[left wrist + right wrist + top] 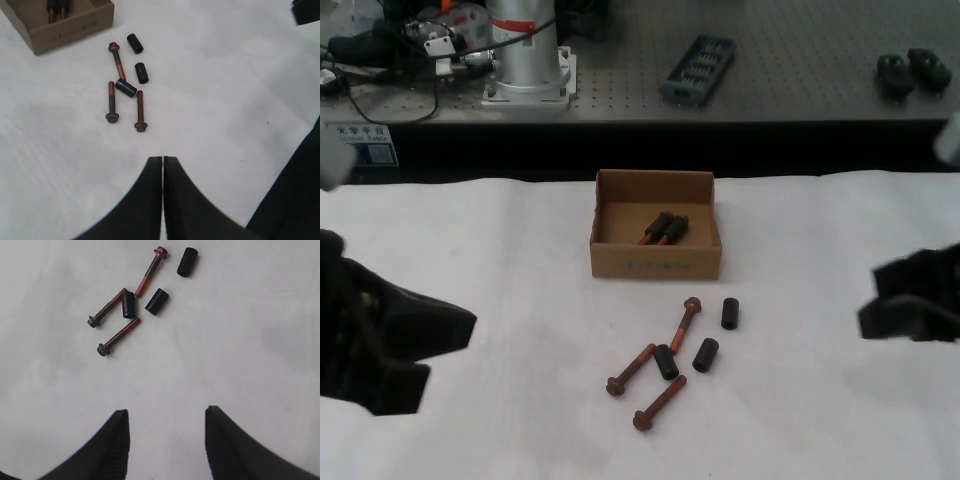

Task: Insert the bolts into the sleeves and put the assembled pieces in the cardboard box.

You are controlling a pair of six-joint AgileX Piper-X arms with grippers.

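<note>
Three bolts [686,322] lie loose on the white-covered tabletop [500,240], just in front of the box [655,262]. They have coppery-brown shanks and darker flanged heads. Three sleeves [730,313], short black tubes, lie among them: one rests against a bolt's tip and the other two lie apart on the side. The box is brown cardboard with an open top. It holds two assembled pieces [665,228] side by side, black sleeves on coppery shanks. The left pincer [163,159] hangs over bare cover with its fingers pressed together. The right pincer [167,412] is spread and pinches nothing, with the loose parts ahead of it.
</note>
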